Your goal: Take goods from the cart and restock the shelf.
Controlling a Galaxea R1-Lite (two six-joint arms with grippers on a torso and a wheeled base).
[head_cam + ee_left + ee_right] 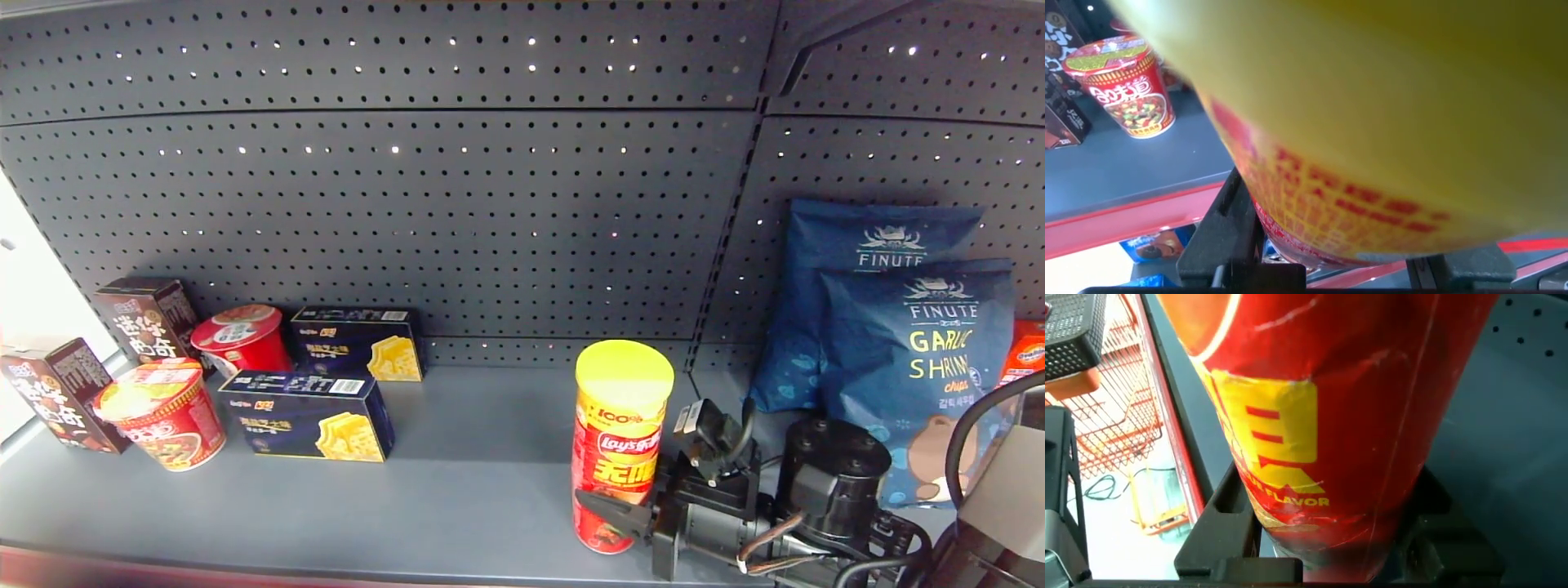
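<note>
A tall chips can (622, 441) with a yellow lid stands upright on the grey shelf (457, 490), near its front edge. My right gripper (612, 513) is opening around its lower part, coming in from the right. In the right wrist view the red can (1331, 416) sits between the two dark fingers (1221, 527). My left gripper (1331, 265) is shut on a second, yellow and red can (1372, 122), held close to the camera in front of the shelf's red front strip (1127, 224).
Brown boxes (57, 392), red cup noodles (167, 412) and dark blue boxes (314, 416) stand at the shelf's left. Blue snack bags (906, 343) lean at the back right, beside an orange box (1030, 351). Bare shelf lies between the blue boxes and the can. The orange wire cart (1114, 416) is below.
</note>
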